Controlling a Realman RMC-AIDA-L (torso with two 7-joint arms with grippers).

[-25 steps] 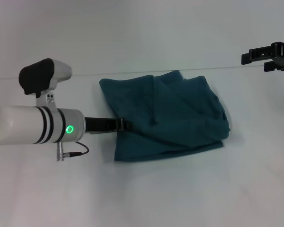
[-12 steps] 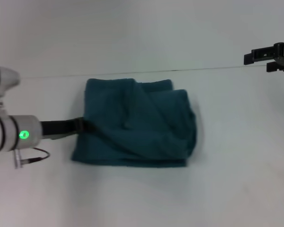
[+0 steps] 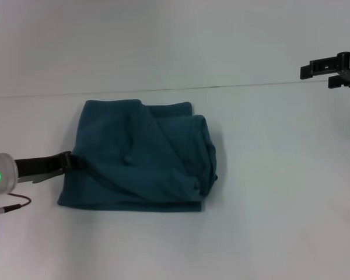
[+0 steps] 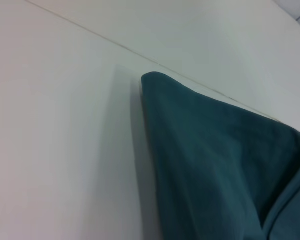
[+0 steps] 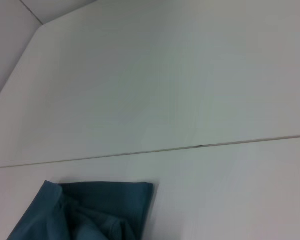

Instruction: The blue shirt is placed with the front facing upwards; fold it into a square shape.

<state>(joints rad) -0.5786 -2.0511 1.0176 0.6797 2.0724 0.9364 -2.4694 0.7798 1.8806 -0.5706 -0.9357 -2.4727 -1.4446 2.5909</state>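
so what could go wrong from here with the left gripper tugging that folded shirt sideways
The left gripper holds the blue shirt by its left edge only, so more pulling may stretch the bundle out of square. The loose, rumpled top layers on the right side could slide open. The right gripper hangs far away, unable to steady anything.

Open table (image 3: pixel 268 192) right of shirt (image 3: pixel 140 157)

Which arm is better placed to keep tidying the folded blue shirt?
Left, probably. The left gripper is at the near left edge of the blue shirt, apparently gripping it, while the right gripper hangs far off to the right, away from the cloth.
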